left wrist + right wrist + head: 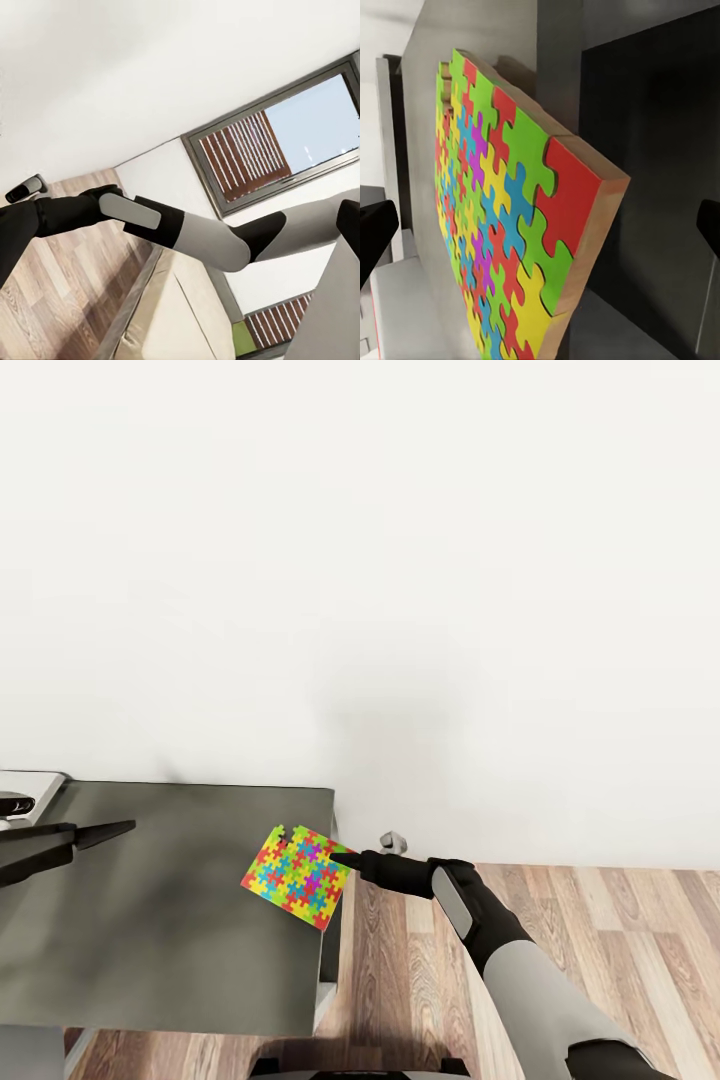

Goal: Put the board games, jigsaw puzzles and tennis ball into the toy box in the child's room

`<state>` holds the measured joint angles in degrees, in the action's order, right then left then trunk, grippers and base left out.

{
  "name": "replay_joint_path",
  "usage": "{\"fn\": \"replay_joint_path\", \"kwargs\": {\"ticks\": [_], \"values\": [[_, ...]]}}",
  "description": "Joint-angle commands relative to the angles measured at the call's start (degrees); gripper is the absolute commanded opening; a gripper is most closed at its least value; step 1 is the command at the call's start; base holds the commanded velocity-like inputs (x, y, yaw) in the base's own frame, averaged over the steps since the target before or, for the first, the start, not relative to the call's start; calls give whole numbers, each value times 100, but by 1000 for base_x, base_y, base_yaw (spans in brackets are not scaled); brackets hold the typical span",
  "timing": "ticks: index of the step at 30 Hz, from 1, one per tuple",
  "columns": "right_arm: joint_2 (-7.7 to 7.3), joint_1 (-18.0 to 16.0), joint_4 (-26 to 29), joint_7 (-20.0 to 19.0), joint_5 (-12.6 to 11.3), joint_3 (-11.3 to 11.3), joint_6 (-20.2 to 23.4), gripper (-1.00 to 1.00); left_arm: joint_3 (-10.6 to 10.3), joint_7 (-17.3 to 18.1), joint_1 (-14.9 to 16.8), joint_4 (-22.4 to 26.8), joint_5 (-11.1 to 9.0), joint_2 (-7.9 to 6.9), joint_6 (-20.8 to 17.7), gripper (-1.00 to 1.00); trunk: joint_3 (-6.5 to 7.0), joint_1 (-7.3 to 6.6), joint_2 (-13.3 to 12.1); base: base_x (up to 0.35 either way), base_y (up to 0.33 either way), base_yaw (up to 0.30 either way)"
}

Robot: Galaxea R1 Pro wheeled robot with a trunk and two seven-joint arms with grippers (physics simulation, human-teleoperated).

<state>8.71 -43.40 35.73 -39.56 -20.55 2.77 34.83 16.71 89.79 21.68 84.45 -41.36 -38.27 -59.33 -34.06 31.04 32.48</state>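
Lying flat near the right-hand corner of a dark grey surface (170, 920), one jigsaw puzzle (297, 876) is the task's thing at hand, and by my reading it is not yet picked up, let alone packed away. It is a small thin square, turned like a diamond, with a mosaic of red, green, yellow, blue and purple interlocking pieces on top and a pale wood-coloured edge, plain in the right wrist view (502, 225). Its corner at 3 o'clock pokes past the surface's edge, and there the right gripper (342, 857) comes in level from 3 o'clock, its dark tip at or just beside that corner. The right wrist view has the two fingers spread wide on either side of the puzzle with space between, so this pincer is open and grips nothing. The left gripper (125, 828) hangs over the surface at 9 o'clock of the puzzle, well apart from it; whether its fingers are apart or together I cannot tell. Beyond are a bare white wall (400, 580) and wood floor (600, 930). I judge everything else in the task still undecided from here.
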Motion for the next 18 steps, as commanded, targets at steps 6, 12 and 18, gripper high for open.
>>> {"fn": "replay_joint_path", "kwargs": {"ticks": [6, 12, 18], "values": [[-1, -2, -1, 9, -37, 4, 41, 100, -2, 21, 2, 1, -3, -4, -61, 100, -6, 2, 7, 0, 0, 0], [-1, -2, -4, 9, -37, 4, 41, 100, 2, 21, 2, 1, -3, -5, -61, 100, -6, 2, 7, -4, 2, 0], [-1, -2, -4, 9, -37, 4, 41, 100, 4, 21, 2, 1, -3, -5, -61, 100, -6, 2, 7, -62, 66, 0]]}}
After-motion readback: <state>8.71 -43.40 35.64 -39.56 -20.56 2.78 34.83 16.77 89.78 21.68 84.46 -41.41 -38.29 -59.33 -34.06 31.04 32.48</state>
